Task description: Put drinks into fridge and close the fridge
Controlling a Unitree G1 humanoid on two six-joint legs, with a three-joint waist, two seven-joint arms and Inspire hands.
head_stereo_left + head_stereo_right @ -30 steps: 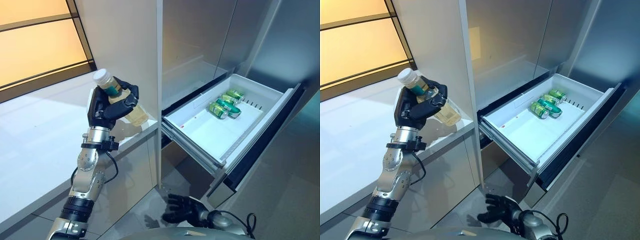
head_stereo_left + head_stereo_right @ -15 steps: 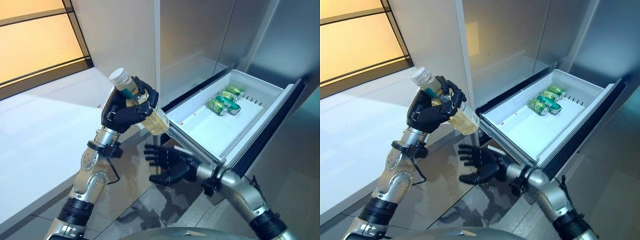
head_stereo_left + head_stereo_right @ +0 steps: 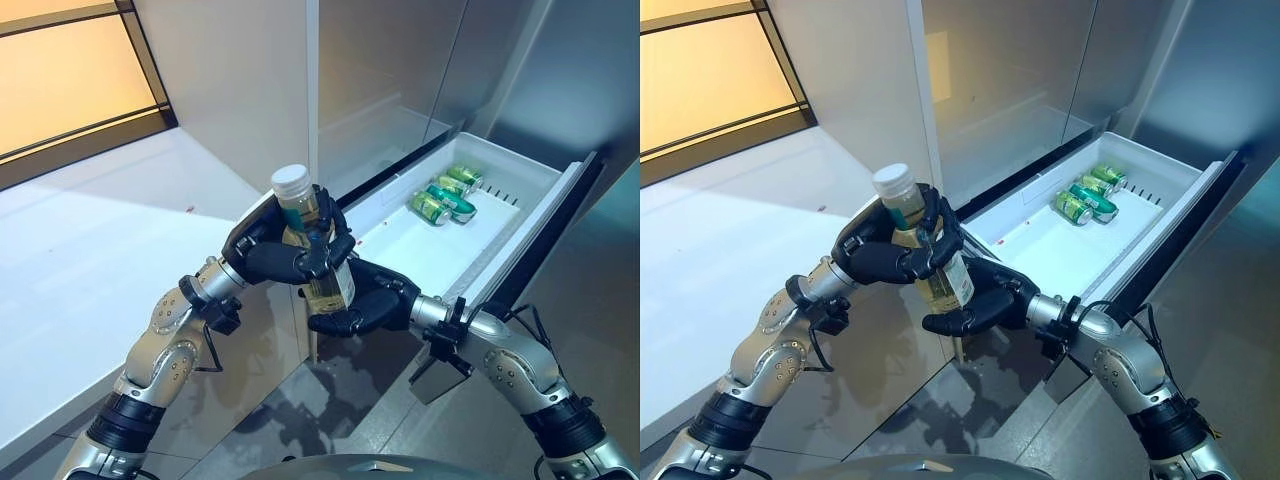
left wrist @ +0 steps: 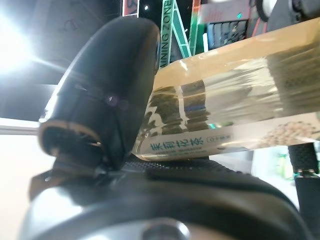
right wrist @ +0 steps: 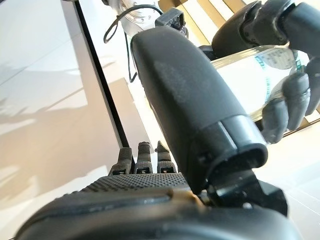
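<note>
- Left hand [image 3: 285, 258] curled tight round tea bottle [image 3: 318, 262], fingers wrapping the mid-body just under the shoulder; bottle upright, slightly tilted, white cap [image 3: 290, 180] on top.
- Right hand [image 3: 360, 308] cupped under/beside bottle's lower end, fingers loosely bent, touching or nearly so; not a closed grip yet by the look of it. Prob. a handover in progress.
- Bottle is mid-air, in front of the fridge drawer's [image 3: 525, 235] near corner, not inside yet.
- Drawer pulled out; green cans [image 3: 441, 202] lying at its far end, near part bare.
- Handling, judged: clear plastic, full of pale liquid, so fairly heavy for its size; walls likely flex if squeezed; smooth label [image 4: 192, 144] may be slippery.
- Best hold: round the lower labelled body, below left fingers; avoid cap/neck.
</note>
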